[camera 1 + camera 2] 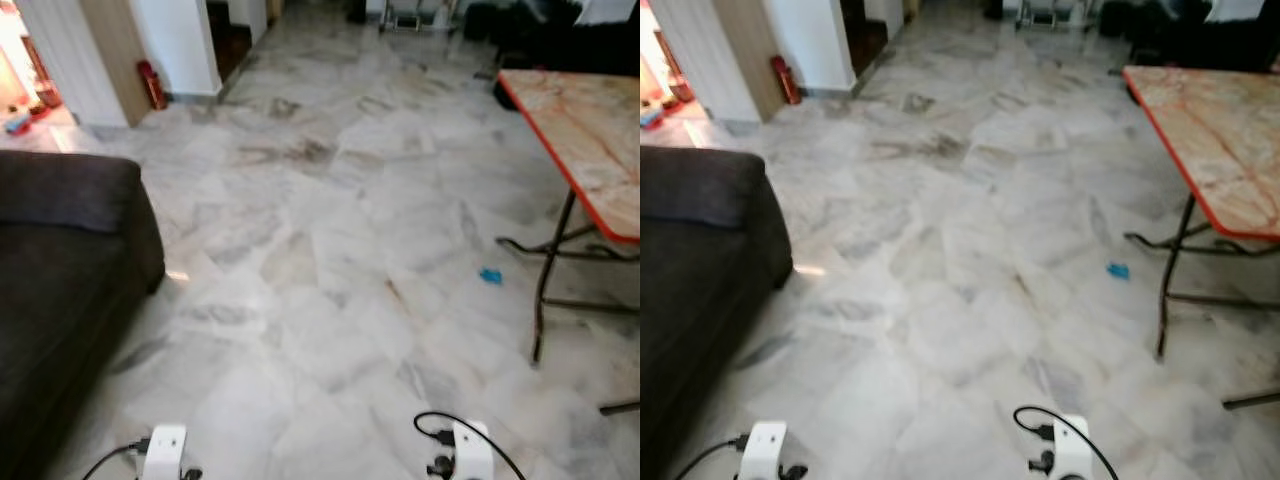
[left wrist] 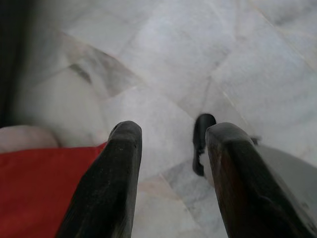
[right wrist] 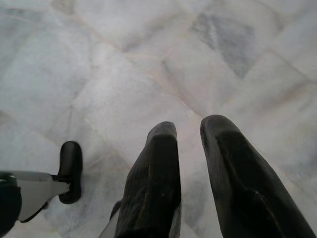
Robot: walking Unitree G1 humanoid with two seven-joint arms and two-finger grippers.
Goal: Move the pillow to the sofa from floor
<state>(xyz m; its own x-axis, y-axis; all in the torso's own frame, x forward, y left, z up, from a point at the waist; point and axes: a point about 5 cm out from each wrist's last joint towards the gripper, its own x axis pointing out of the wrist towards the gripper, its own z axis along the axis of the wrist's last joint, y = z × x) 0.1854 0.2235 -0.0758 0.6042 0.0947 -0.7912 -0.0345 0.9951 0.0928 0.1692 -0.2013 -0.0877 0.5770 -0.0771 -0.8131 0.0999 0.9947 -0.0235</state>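
Left gripper (image 2: pixel 171 144) hanging low over marble floor (image 1: pixel 330 250), fingers spread apart, gripping nothing. Red pillow (image 2: pixel 39 191) lying on floor just beside left finger, by dark sofa (image 1: pixel 60 270) edge. Right gripper (image 3: pixel 190 141) hanging over bare tiles, fingers slightly parted, holding nothing. Orange-rimmed folding table (image 1: pixel 585 140) standing at right; small blue scrap (image 1: pixel 490 275) lying near its legs

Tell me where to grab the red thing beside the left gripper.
Grip the red thing at its edge bordering the marble floor, with the left gripper coming in from the floor side, fingers open. Only a flat corner shows, so its thickness can't be judged.
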